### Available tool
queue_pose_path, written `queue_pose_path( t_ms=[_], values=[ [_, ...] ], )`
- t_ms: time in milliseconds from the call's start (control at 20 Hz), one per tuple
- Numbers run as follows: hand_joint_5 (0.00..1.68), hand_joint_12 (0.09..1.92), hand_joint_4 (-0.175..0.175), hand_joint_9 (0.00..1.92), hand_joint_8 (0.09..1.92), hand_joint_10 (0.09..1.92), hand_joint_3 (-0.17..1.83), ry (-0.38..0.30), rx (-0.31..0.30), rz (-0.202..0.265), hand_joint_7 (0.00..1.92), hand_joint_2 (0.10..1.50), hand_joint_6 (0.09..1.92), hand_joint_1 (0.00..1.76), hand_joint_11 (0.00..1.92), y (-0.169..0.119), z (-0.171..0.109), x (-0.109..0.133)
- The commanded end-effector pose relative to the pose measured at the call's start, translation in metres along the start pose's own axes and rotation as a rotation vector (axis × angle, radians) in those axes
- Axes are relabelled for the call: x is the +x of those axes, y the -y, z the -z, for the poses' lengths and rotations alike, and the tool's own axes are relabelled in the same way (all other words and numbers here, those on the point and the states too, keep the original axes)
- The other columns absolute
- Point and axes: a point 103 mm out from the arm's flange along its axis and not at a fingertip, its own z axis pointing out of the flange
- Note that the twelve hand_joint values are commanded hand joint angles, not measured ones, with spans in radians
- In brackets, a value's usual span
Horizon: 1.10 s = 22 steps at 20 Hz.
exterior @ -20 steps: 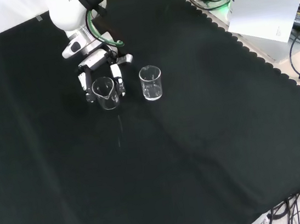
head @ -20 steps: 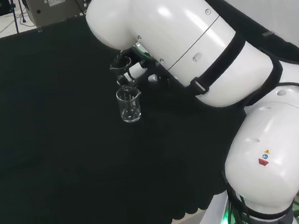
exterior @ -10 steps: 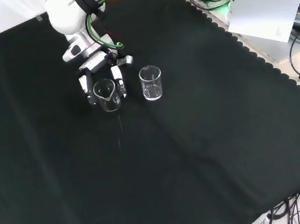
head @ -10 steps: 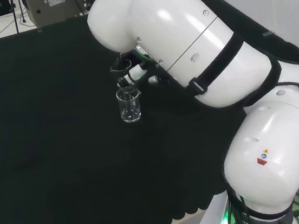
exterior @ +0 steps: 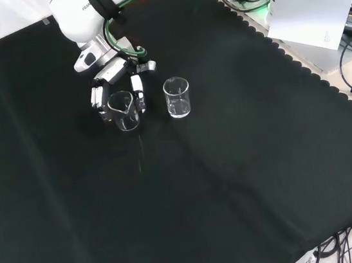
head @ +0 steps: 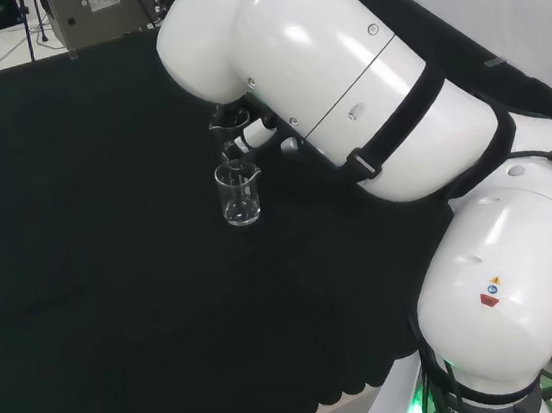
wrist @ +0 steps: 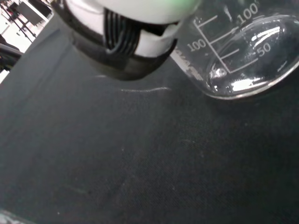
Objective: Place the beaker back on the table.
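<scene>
A clear glass beaker (exterior: 123,110) stands upright with its base at the black cloth (exterior: 190,188). The hand (exterior: 114,69) reaches down over it from the front view's top, its fingers (exterior: 137,90) curled on both sides of the glass. Whether they touch the wall I cannot tell. In the head view this beaker (head: 228,123) shows as a rim and spout just left of the arm's link, with part of the hand (head: 259,133) beside it. The wrist view shows the beaker's base (wrist: 243,60), with printed scale marks, down at the cloth beside a black and white part of the hand (wrist: 126,46).
A second clear beaker (exterior: 177,97) stands free on the cloth just right of the held one in the front view, and nearer the camera in the head view (head: 238,193). The cloth's scalloped edge (exterior: 297,63), cables and a white box lie at the front view's right.
The hand has come down slightly and its left-side fingers have eased a little off the glass. The beaker has been lowered slightly onto the cloth.
</scene>
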Motion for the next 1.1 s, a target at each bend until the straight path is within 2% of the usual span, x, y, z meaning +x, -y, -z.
queue_pose_path(
  t_ms=[50,400,550,800,900,1100],
  values=[
    [0.63,1.24,-0.003,0.99,0.67,0.09,-0.17,0.047,0.074,-0.034,0.65,0.96,0.77,1.12,0.50,0.004,0.002,0.001],
    [0.45,1.30,-0.041,0.85,0.68,0.09,-0.17,0.076,0.139,-0.077,0.49,0.91,0.69,1.05,0.35,0.007,0.002,0.003],
    [0.41,1.33,-0.050,0.79,0.70,0.09,-0.17,0.077,0.144,-0.086,0.41,0.90,0.62,1.03,0.28,0.009,0.006,0.005],
    [0.33,1.43,-0.048,0.53,0.69,0.09,-0.17,0.109,0.185,-0.104,0.11,0.86,0.40,0.95,0.08,0.011,0.014,0.011],
    [0.32,1.45,-0.050,0.47,0.69,0.09,-0.17,0.112,0.185,-0.107,0.04,0.85,0.30,0.92,0.02,0.013,0.016,0.013],
    [0.31,1.45,-0.059,0.40,0.59,0.09,-0.17,0.119,0.140,-0.093,0.00,0.83,0.19,0.89,0.00,0.019,0.031,0.023]
  ],
)
